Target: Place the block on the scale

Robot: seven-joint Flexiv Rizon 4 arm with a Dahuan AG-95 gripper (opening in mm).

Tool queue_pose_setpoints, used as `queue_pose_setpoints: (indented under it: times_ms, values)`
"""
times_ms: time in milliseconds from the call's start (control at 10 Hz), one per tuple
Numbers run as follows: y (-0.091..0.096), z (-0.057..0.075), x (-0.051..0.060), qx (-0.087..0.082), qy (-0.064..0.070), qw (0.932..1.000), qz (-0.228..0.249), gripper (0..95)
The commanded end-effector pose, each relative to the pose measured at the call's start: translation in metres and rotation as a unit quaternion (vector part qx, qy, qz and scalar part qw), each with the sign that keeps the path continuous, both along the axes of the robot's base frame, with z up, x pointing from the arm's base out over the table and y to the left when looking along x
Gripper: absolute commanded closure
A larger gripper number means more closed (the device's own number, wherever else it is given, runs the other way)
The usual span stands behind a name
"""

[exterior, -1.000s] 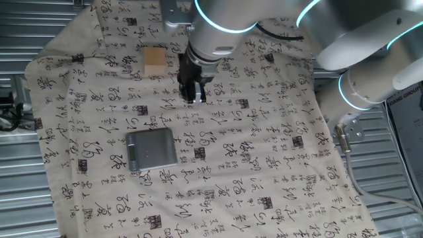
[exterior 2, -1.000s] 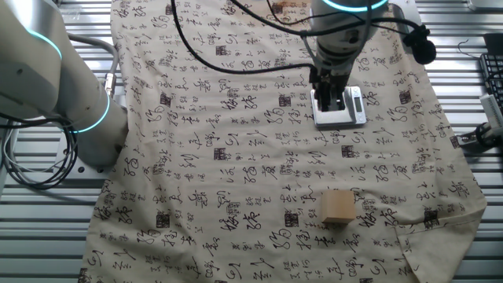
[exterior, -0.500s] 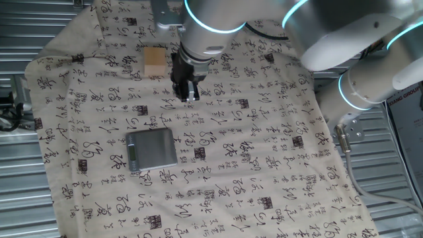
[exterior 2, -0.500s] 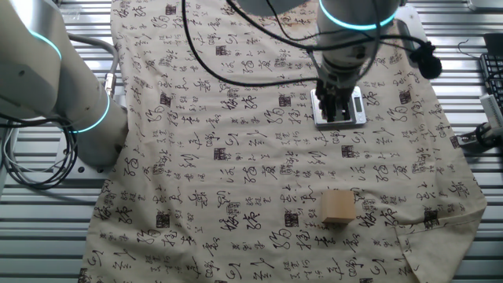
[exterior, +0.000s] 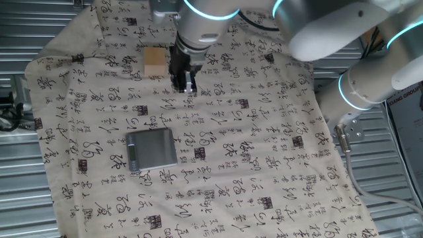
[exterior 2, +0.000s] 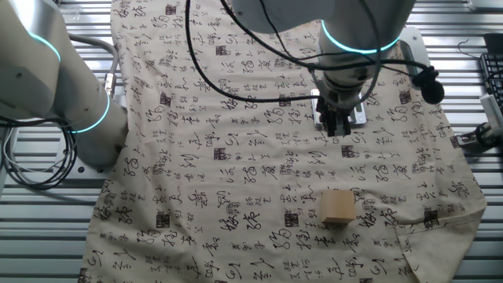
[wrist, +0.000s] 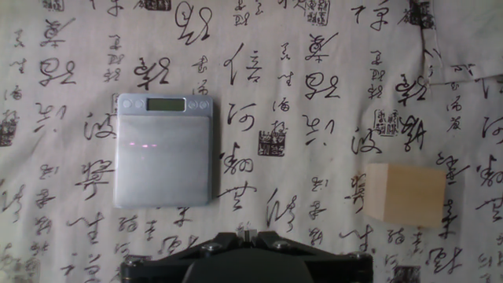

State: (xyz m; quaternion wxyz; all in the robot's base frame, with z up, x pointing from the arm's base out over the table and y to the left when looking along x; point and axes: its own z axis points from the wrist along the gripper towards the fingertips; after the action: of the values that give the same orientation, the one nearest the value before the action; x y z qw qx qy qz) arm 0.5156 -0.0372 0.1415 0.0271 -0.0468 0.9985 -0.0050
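Pale wood is what the block [exterior: 154,62] is made of: a small plain cube, sharp-edged and unmarked, resting flat on the calligraphy-printed cloth [exterior: 264,165] left of centre and near the top edge of it in one fixed view; in the hand view the block [wrist: 405,194] lies to the right and the scale [wrist: 164,149] to the left, the two well apart with bare cloth between; nothing is held by the gripper [exterior: 184,80], which hangs just right of the block in that fixed view with its fingers close together (whether they are fully shut cannot be told from these views).

Several faults can be foreseen; if the fingers are lowered at their present narrow spacing, the top of the cube would be struck rather than straddled, so a wider opening would be needed first; a descent slightly off centre would be expected to push the light cube aside or tip it, the loose cloth giving little resistance; a fold of cloth could be pinched with it; a careless release over the smooth grey plate [exterior 2: 357,110] might leave the cube overhanging an edge or covering the display strip [wrist: 164,104].
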Motion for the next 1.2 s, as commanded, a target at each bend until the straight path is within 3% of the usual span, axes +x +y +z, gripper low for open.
queue_pose_setpoints:
  times_ms: [100, 800, 1200]
  values:
    - [-0.003, -0.002, 0.001, -0.005, -0.002, 1.0000, 0.002, 95.0]
    - [-0.032, -0.015, -0.001, -0.003, -0.006, 0.9998, 0.021, 95.0]
    - [-0.050, -0.011, -0.007, -0.006, 0.000, 0.9996, 0.026, 95.0]
